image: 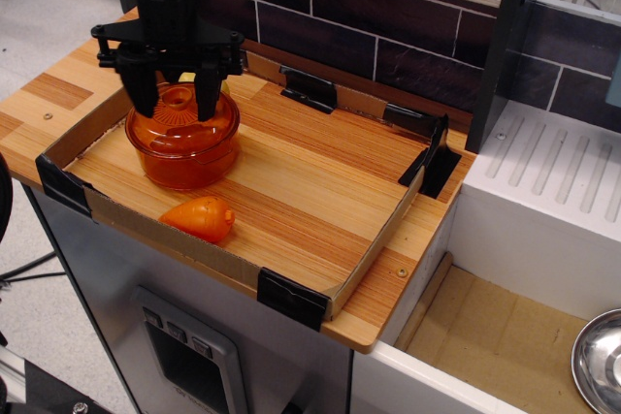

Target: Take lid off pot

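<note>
The translucent orange lid (178,129) sits on the amber-orange pot (186,162) at the left of the wooden tray. Its ring knob (177,97) shows at the centre. My black gripper (177,109) is directly above the lid, lowered onto it. It is open, with one finger (146,92) left of the knob and the other finger (207,94) right of it. The fingertips reach down to the lid's top. The knob lies in the gap between them and nothing is gripped.
An opaque orange toy carrot (199,218) lies in front of the pot near the tray's front wall (175,244). A yellow object (187,76) peeks out behind the pot. A steel bowl (597,361) sits at the lower right. A brick wall runs behind the tray.
</note>
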Available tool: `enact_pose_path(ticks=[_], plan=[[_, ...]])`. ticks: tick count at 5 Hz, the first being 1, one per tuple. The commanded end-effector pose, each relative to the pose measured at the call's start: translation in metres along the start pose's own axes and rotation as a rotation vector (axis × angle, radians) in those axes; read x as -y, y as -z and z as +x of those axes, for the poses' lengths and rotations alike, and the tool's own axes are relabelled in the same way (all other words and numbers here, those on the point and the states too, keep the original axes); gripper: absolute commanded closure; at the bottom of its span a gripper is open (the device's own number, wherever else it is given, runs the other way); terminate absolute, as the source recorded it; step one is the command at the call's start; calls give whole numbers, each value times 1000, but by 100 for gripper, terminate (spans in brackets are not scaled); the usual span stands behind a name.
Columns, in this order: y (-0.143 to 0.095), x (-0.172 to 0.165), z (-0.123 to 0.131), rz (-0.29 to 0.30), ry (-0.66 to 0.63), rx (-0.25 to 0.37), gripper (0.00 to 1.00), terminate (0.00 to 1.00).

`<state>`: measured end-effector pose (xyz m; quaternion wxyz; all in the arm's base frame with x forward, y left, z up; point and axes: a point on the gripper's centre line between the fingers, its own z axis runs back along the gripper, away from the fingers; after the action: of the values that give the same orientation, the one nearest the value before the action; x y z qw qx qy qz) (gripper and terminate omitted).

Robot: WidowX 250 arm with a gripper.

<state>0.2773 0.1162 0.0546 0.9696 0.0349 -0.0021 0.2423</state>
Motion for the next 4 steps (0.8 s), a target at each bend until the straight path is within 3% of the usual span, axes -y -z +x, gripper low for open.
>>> enact_pose_path(ticks=[1,3,4], plan=[[-11,-4,6,-7,-38,37,100,0],[-47,0,7,-45,-42,34,100,0],[-61,20,10,-46,-66,26,100,0]])
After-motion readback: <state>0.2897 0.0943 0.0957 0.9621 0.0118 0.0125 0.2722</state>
